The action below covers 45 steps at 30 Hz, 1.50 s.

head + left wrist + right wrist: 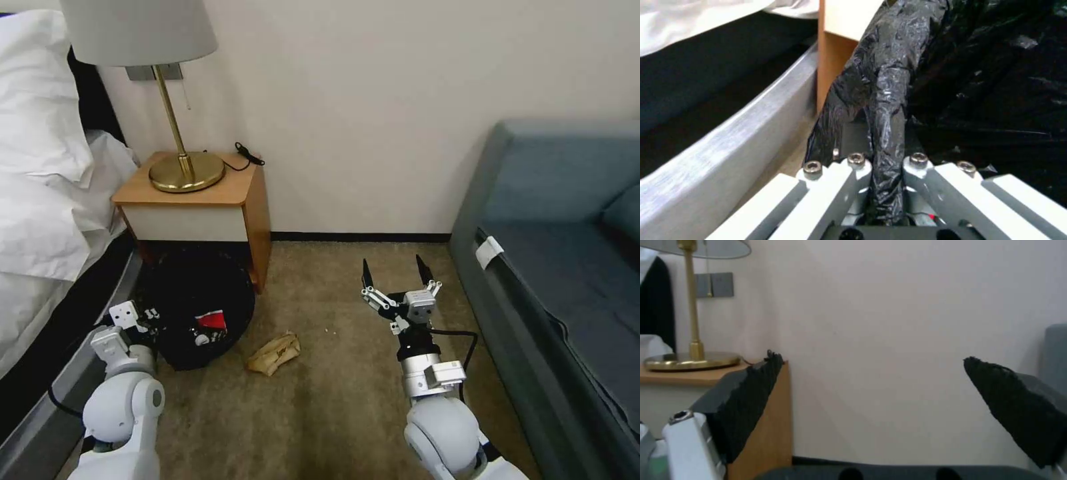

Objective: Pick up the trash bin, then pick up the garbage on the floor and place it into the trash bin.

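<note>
The trash bin (197,310), lined with a black bag, is at the foot of the nightstand, between it and the bed. A red-and-white packet (211,322) of garbage lies inside it. My left gripper (150,315) is at the bin's left rim; in the left wrist view it (887,163) is shut on the bag-covered rim (889,100). A crumpled brown-gold wrapper (273,353) lies on the carpet just right of the bin. My right gripper (395,275) hangs open over the carpet to the wrapper's right, fingers (751,396) wide apart with nothing between them.
The wooden nightstand (200,193) with a brass lamp (183,170) stands against the wall behind the bin. The bed (47,220) runs along the left. A blue-grey sofa (560,267) fills the right. Beige carpet (333,400) lies open between them.
</note>
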Available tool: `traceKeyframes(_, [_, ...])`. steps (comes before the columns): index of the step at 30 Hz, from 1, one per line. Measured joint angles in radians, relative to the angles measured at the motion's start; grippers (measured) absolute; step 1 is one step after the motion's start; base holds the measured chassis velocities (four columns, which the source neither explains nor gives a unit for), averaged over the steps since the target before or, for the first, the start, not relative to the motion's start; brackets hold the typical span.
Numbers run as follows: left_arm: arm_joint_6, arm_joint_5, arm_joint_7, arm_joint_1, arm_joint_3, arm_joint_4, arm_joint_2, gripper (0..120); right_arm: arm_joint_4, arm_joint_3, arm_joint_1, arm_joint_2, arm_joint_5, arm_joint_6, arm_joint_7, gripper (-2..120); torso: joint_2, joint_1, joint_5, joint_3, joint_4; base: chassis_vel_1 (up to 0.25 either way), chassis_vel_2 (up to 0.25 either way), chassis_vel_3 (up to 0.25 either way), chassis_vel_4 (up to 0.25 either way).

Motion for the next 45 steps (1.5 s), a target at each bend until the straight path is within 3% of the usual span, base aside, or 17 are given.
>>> traceKeyframes(5, [-0.002, 0.000, 0.000, 0.001, 0.000, 0.000, -0.002, 3, -0.020, -0.025, 0.020, -0.020, 0.012, 0.011, -0.007, 100, 0.000, 0.000, -0.0001, 0.000, -0.0001, -0.114, 0.125, 0.124, -0.095])
traceKeyframes(10, [-0.002, 0.001, 0.000, 0.000, 0.002, 0.000, -0.004, 3, -0.047, -0.089, 0.098, -0.074, 0.129, 0.000, -0.015, 100, 0.000, 0.000, 0.0001, 0.000, 0.0000, -0.006, 0.008, 0.013, -0.007])
traceKeyframes(13, [-0.002, 0.002, 0.001, 0.003, 0.005, -0.003, -0.004, 3, -0.075, -0.159, 0.221, -0.166, 0.371, -0.057, -0.089, 100, 0.000, 0.000, -0.0001, 0.000, 0.0002, 0.000, 0.000, 0.000, 0.000])
traceKeyframes(15, [-0.002, 0.003, 0.001, 0.004, 0.005, -0.003, -0.004, 3, -0.089, -0.181, 0.256, -0.190, 0.428, -0.068, -0.115, 100, 0.000, 0.000, -0.0001, 0.000, 0.0000, 0.000, 0.000, 0.000, 0.000])
traceKeyframes(19, [-0.003, 0.005, 0.001, 0.004, 0.008, -0.004, -0.009, 3, -0.161, -0.377, 0.469, -0.290, 0.733, -0.118, -0.200, 100, 0.000, 0.000, 0.0000, 0.000, -0.0001, 0.000, 0.000, 0.000, 0.000])
traceKeyframes(20, [-0.003, 0.005, 0.001, 0.004, 0.008, -0.004, -0.009, 3, -0.161, -0.377, 0.469, -0.290, 0.733, -0.118, -0.200, 100, 0.000, 0.000, 0.0000, 0.000, -0.0001, 0.000, 0.000, 0.000, 0.000])
traceKeyframes(23, [-0.006, 0.006, 0.002, 0.004, 0.008, -0.004, -0.010, 3, -0.247, -0.602, 0.680, -0.323, 0.835, -0.131, -0.259, 100, 0.000, 0.000, -0.0002, 0.000, 0.0003, 0.000, 0.000, 0.000, 0.000])
traceKeyframes(27, [-0.006, 0.004, 0.003, 0.005, 0.001, -0.011, -0.009, 3, -0.387, -0.836, 0.854, -0.320, 0.792, -0.097, -0.333, 100, 0.000, 0.000, -0.0002, 0.000, 0.0002, 0.000, 0.000, 0.000, 0.000])
traceKeyframes(30, [-0.006, -0.003, 0.003, 0.005, -0.011, -0.020, -0.007, 3, -0.567, -1.046, 1.014, -0.281, 0.686, -0.031, -0.415, 100, 0.000, 0.000, -0.0005, 0.000, 0.0000, 0.000, 0.000, 0.000, 0.000])
traceKeyframes(31, [-0.006, -0.003, 0.003, 0.005, -0.011, -0.020, -0.007, 3, -0.567, -1.046, 1.014, -0.281, 0.686, -0.031, -0.415, 100, 0.000, 0.000, -0.0005, 0.000, 0.0000, 0.000, 0.000, 0.000, 0.000])
traceKeyframes(34, [-0.013, -0.009, 0.004, 0.014, -0.020, -0.022, -0.005, 3, -0.734, -1.187, 1.102, -0.208, 0.583, 0.040, -0.507, 100, 0.000, 0.000, -0.0001, 0.000, 0.0000, 0.000, 0.000, 0.000, 0.000])
traceKeyframes(36, [-0.017, -0.010, 0.004, 0.018, -0.023, -0.022, -0.006, 3, -0.796, -1.216, 1.117, -0.177, 0.554, 0.066, -0.535, 100, 0.000, 0.000, -0.0007, 0.000, -0.0001, 0.000, 0.000, 0.000, 0.000])
traceKeyframes(40, [-0.031, -0.013, 0.007, 0.033, -0.033, -0.024, -0.012, 3, -1.067, -1.264, 1.129, -0.008, 0.442, 0.165, -0.628, 100, 0.000, 0.000, -0.0003, 0.000, 0.0001, 0.000, 0.000, 0.000, 0.000])
traceKeyframes(45, [-0.036, -0.013, 0.008, 0.044, -0.037, -0.030, -0.014, 3, -1.223, -1.262, 1.122, 0.083, 0.387, 0.221, -0.676, 100, 0.000, 0.000, -0.0003, 0.000, 0.0005, 0.000, 0.000, 0.000, 0.000])
